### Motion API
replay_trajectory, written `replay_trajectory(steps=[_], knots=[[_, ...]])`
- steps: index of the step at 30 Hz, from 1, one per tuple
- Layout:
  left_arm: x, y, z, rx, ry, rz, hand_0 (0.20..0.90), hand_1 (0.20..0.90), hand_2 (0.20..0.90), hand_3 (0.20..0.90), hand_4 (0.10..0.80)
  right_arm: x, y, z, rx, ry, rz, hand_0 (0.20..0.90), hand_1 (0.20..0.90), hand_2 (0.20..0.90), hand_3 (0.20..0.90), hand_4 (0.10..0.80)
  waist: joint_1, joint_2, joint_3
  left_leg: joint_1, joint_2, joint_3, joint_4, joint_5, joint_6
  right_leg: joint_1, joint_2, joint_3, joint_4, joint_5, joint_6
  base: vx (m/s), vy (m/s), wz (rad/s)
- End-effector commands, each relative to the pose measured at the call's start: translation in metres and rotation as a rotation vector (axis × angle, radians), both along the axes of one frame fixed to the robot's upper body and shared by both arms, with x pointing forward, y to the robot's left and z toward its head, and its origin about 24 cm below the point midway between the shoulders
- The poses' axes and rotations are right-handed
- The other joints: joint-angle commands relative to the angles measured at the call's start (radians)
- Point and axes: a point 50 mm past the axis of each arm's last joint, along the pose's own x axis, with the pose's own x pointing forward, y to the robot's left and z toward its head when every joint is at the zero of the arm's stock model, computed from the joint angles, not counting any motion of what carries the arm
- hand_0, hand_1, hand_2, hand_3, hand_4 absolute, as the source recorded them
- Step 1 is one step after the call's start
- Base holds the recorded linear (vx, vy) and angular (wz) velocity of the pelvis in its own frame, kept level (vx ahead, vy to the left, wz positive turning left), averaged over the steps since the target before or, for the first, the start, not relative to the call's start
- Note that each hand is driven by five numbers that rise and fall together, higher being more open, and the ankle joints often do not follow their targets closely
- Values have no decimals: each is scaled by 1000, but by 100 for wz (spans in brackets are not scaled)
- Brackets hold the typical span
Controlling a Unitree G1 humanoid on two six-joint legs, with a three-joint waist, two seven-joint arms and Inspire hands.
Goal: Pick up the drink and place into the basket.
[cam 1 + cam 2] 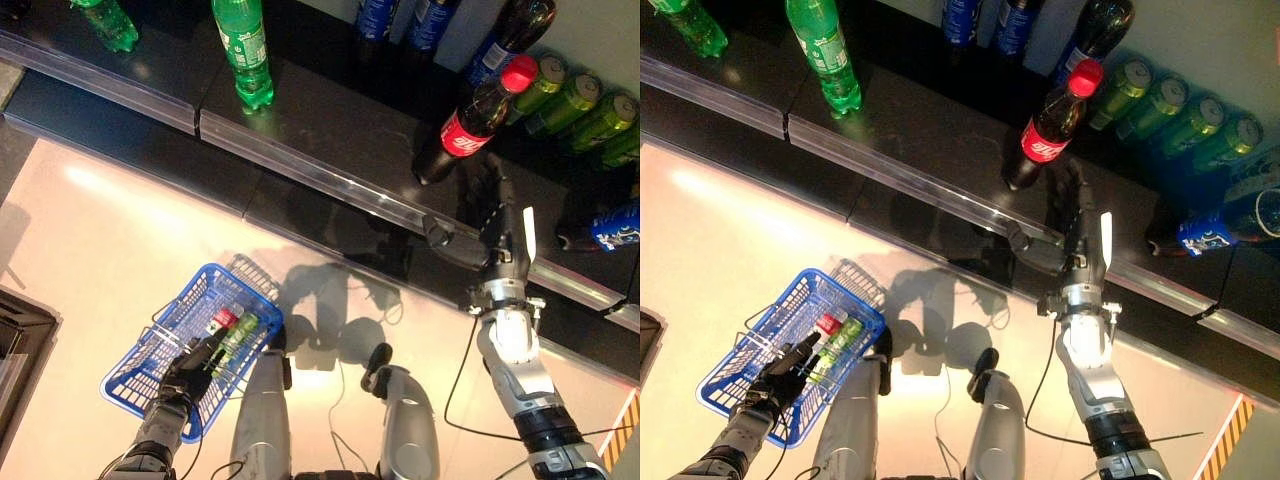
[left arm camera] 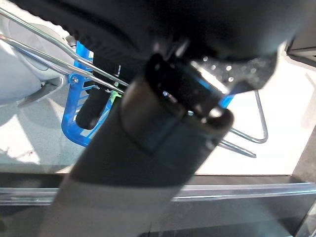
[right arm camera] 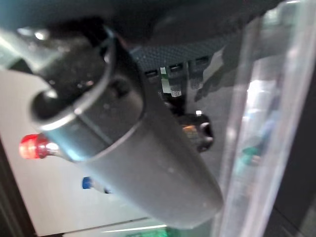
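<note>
cola bottle (image 1: 478,122), red cap, upright on dark shelf (image 1: 330,130), untouched. right hand (image 1: 497,238) just below it, fingers straight, thumb spread, holding nothing. left hand (image 1: 190,368) curled round wire handle of blue basket (image 1: 150,345) over the floor; two bottles (image 1: 232,330) lie inside.

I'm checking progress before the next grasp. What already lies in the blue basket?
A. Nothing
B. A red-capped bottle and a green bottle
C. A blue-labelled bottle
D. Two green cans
B: the head views show a red-capped bottle and a green bottle lying in the blue basket.
</note>
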Motion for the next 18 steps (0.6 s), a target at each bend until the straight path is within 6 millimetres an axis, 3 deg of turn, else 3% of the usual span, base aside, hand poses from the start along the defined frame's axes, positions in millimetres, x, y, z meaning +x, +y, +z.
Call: replay_trajectory(steps=[1,18], knots=[[11,-43,-1,-119,-144,-207,300,300,300,200,100,-1,-27,56,18,-256,-92,900,900,900,900,800,16,43,-71,159,-27,20,-143,-19,64,-93,1,-5,32,221,59,31,-19,3],[12,-44,-1,-98,-103,-282,300,300,300,200,100,27,-66,92,86,-233,-193,900,900,900,900,800,56,58,-76,181,-46,-3,-149,-27,72,-82,-15,-20,42,233,63,9,-4,1]])
